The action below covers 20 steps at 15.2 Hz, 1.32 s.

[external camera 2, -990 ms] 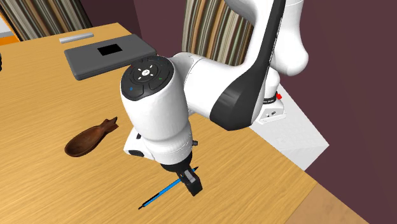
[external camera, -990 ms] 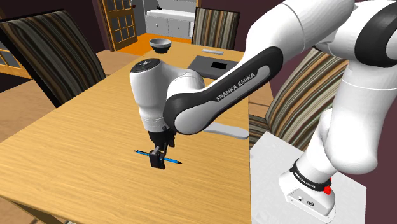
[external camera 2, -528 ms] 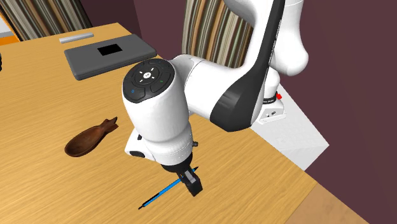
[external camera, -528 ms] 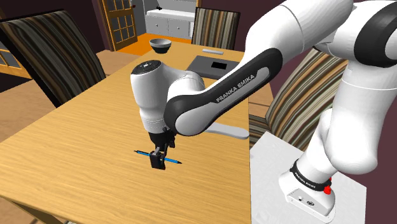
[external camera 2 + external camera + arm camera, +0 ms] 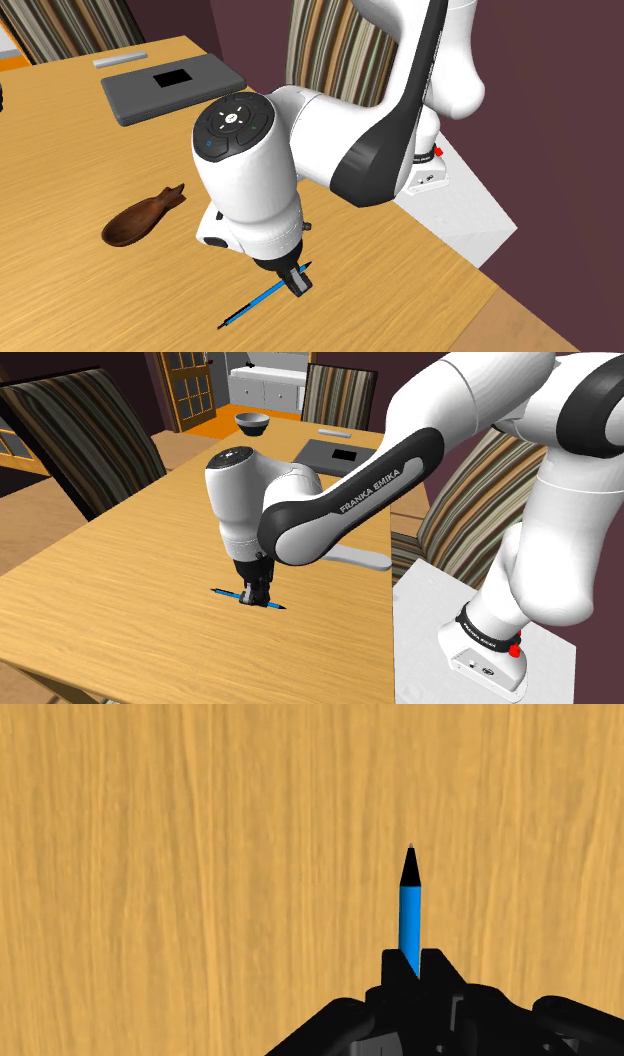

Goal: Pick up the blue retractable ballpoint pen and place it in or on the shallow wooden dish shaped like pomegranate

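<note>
Pincer (image 5: 410,969) clamped on the blue pen (image 5: 409,909) low at the table (image 5: 150,854), barrel jutting out ahead of it, so this off-centre pinch may let it swivel or slip on the carry to the dish (image 5: 140,218), well apart.

Light wooden table (image 5: 120,562) with blue pen (image 5: 255,302), brown dish (image 5: 140,218), grey slab (image 5: 135,100) and bowl (image 5: 252,422)

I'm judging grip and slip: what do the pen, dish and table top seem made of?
The pen: smooth blue barrel, black tip, probably plastic, though the flat colour leaves it open. The dish: dark brown and smooth, likely finished wood. The table top: light wood, with plain grain lines.
</note>
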Tool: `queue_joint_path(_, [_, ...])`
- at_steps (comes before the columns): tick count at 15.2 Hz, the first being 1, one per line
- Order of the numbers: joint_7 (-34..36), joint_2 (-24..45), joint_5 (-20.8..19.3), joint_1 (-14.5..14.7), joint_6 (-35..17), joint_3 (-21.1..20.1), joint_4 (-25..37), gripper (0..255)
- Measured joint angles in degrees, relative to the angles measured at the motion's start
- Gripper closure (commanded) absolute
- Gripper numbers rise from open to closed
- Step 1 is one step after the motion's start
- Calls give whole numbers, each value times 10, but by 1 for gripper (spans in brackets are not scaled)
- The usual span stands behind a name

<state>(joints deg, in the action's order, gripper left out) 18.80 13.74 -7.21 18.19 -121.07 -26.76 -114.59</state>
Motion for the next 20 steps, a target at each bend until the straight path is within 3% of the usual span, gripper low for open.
queue_joint_path(4, [-2,-5,3,-1,7,-1,2,255])
queue_joint_path(20, [-23,-57,33,-8,117,-7,67,255])
